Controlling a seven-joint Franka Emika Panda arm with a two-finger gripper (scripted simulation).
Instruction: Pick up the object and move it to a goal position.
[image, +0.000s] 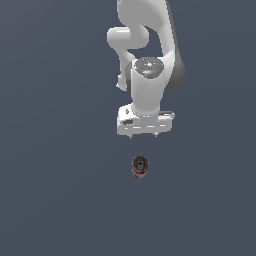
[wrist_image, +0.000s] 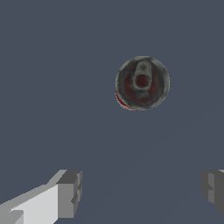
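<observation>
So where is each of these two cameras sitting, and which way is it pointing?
Exterior view: off the arm and high up, looking steeply down on the white arm, its gripper and the can.
Wrist view: mounted on the wrist, facing straight down at the can's metal top; both fingertips show, spread wide apart.
Shared: the can, the gripper and the grey floor.

The white arm (image: 145, 55) reaches down from the top of the frame over a plain dark blue-grey surface (image: 55, 165), its gripper (image: 143, 135) pointing downward with only two small fingertips showing under the broad body. The can (image: 139, 166), red-and-white with a dark grey top, stands upright below the gripper, apart from it.
</observation>
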